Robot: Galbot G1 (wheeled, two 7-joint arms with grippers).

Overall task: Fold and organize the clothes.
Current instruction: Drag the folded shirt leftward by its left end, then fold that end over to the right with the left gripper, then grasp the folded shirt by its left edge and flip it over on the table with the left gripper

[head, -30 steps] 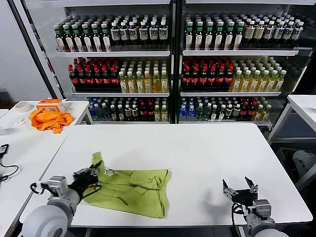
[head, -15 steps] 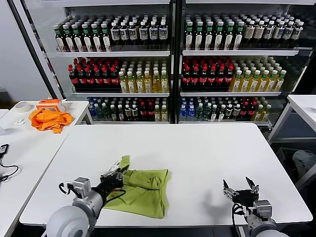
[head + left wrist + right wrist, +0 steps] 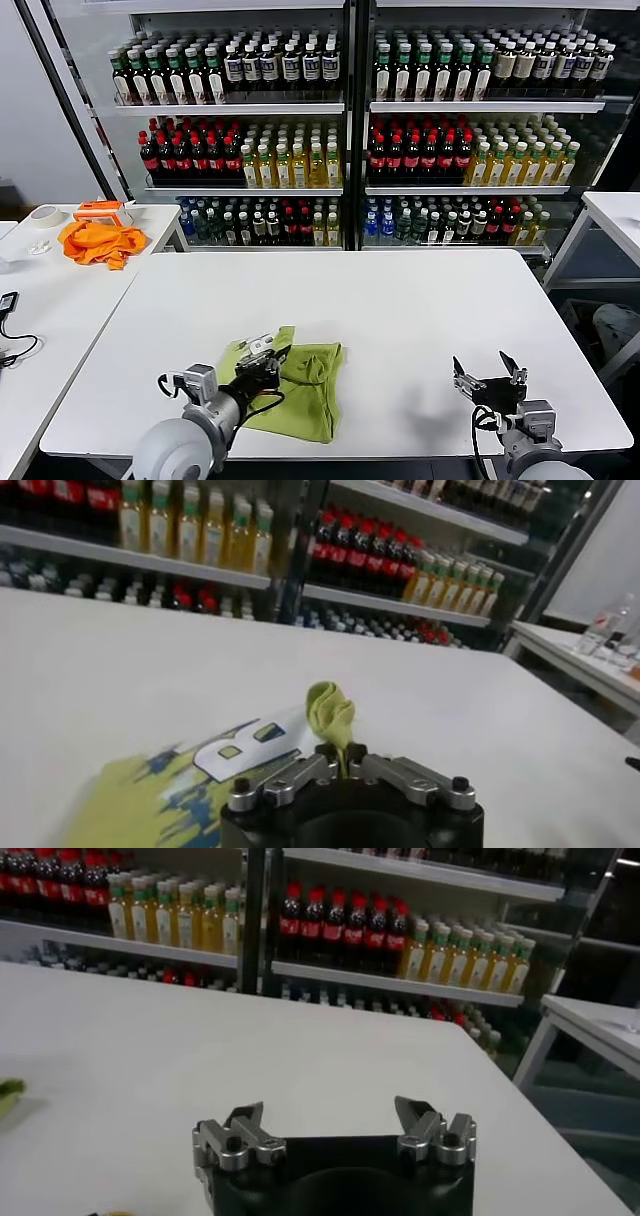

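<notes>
White table (image 3: 400, 310) holds the T-shirt (image 3: 305, 385), lime green, lying partly folded near the front edge, left of centre. Left gripper (image 3: 262, 357) is over the shirt's left part, jaws narrow and pinched on a bunched bit of its fabric; in the left wrist view the gripper (image 3: 342, 765) has a green wad of cloth sticking up between the fingers, and the shirt (image 3: 170, 785) shows its white-and-dark print face up just beside them. Print is blurred, only a big white letter shape can be made out. Shirt's near-left part is hidden behind the left arm in the head view.

Right gripper (image 3: 488, 375) sits near the table's front right, well apart from the shirt, jaws wide, nothing between them; same in the right wrist view (image 3: 335, 1128).

Containers: two glass-door coolers (image 3: 350, 120) behind the table, shelves packed with bottles (image 3: 420, 150), dark, red-capped, yellow and green ones in rows. Labels too small to read. Lowest shelf is partly cut off by the table's far edge.

Side table (image 3: 60, 290) at left carries an orange garment (image 3: 100, 242), a tape roll (image 3: 45, 215) and an orange-white box (image 3: 103, 210). A black cable (image 3: 12, 345) lies on it, cut off at the frame edge.
</notes>
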